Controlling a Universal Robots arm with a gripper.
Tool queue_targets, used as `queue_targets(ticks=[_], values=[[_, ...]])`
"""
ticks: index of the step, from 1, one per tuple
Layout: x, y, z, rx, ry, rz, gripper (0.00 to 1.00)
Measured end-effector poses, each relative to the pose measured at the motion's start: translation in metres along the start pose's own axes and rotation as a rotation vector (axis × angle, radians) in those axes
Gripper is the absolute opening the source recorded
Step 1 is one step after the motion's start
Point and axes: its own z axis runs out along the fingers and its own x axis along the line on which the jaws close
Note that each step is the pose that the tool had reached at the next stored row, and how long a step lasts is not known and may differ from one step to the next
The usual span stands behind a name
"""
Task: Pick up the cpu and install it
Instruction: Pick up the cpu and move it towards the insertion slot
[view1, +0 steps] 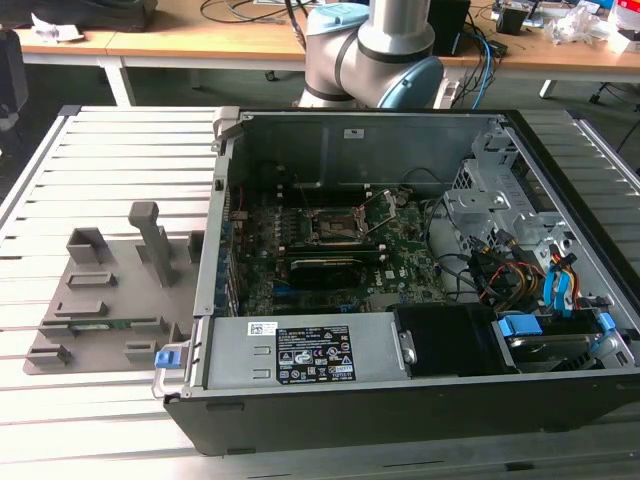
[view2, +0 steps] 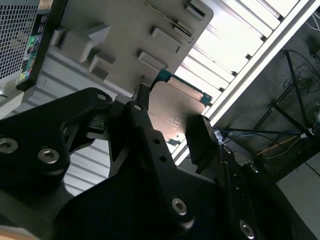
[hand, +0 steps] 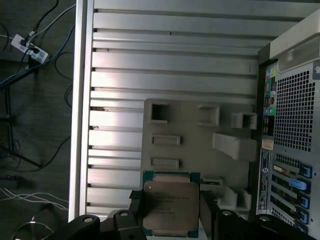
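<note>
- First wrist view, closest in: the gripper (hand: 171, 200) has its two black fingers pressed in on opposite edges of the cpu (hand: 170, 209), so I'd call it clamped on the chip.
- The chip hangs clear above the grey tray (hand: 200, 150), nearer the camera than any of the tray's pockets.
- Handling guess: light, totally stiff, smooth metal lid that looks slippery, and a delicate underside. Bare edges are the only sane place to grab, which is where the fingers sit.
- It's square, so there's no real long axis. It lies flat, silver lid facing the camera and green rim showing around it. The second wrist view shows the cpu (view2: 175, 107) tilted only because of the camera angle.
- Further out: the slatted table (hand: 150, 60), then the computer case (hand: 295, 125) beside the tray.
</note>
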Motion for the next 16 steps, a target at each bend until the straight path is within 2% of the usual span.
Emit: queue_targets(ticks=[4,9,11,13,14,15,16], values=[[0.0002,-0.0003,-0.0172,0.0,0.0,0.0,0.54],[0.0006,-0.0008,-0.0508,0.0,0.0,0.0,0.54],[0.0007,-0.0009,-0.0578,0.0,-0.0001,0.0,0.54],[0.0008,-0.0011,-0.0682,0.0001,0.0001,0.0,0.54],[0.0009,-0.001,-0.0692,-0.0014,-0.0001,0.0,0.54],[0.0009,-0.001,-0.0691,-0.0236,-0.0012,0.0,0.54],[0.0009,-0.0011,-0.0691,-0.0577,-0.0028,-0.001,0.54]])
